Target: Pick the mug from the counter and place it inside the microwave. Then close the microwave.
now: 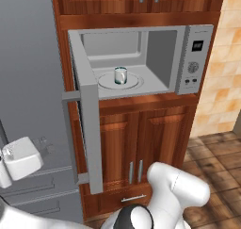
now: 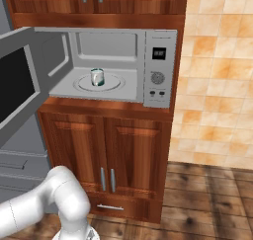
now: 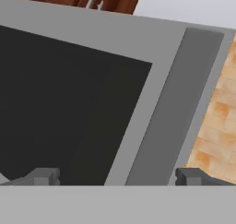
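The mug (image 1: 120, 75) (image 2: 97, 76), small and pale, stands upright on the round turntable inside the microwave (image 1: 193, 58) (image 2: 158, 66). The microwave's door (image 1: 90, 129) (image 2: 20, 81) hangs wide open to the left. In the hand view my gripper (image 3: 117, 177) is open and empty, close to the door's outer face (image 3: 69, 103), with the dark window on the left and the long bar handle (image 3: 179, 103) between the fingertips. My white hand (image 1: 21, 157) sits left of the door. The counter is out of view.
Wooden cabinets (image 1: 141, 143) (image 2: 113, 145) lie below and above the microwave. A tall grey fridge (image 1: 28, 58) stands to the left, behind the open door. A tan tiled wall (image 2: 217, 86) and brown floor tiles (image 2: 212, 194) are to the right.
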{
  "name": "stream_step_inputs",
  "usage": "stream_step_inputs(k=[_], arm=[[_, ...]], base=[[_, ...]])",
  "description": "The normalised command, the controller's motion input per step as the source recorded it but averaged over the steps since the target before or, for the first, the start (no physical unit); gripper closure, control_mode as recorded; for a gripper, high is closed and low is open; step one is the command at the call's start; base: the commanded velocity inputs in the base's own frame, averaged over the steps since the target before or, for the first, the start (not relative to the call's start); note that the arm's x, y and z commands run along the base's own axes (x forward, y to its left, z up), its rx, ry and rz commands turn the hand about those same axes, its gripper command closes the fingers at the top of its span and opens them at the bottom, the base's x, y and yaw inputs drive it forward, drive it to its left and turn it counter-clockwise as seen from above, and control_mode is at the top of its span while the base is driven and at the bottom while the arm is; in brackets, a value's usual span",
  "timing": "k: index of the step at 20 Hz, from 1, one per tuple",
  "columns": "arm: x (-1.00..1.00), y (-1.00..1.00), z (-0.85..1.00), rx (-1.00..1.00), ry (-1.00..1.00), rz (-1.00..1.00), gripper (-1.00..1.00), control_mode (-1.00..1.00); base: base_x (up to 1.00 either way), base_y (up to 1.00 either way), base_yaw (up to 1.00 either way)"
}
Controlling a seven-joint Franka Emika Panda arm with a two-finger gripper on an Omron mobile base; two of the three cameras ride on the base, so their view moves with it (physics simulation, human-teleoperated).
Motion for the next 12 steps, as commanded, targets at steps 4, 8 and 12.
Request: stream_step_inputs(k=[4, 8, 12], arm=[[-0.13, -0.27, 0.20, 0.00, -0.06, 0.00, -1.00, -1.00], [-0.04, -0.31, 0.11, 0.00, -0.05, 0.00, -1.00, -1.00], [0.00, -0.39, 0.05, 0.00, -0.03, 0.00, -1.00, -1.00]], base=[[0.00, 0.00, 0.00], [0.00, 0.00, 0.00], [0.00, 0.00, 0.00]])
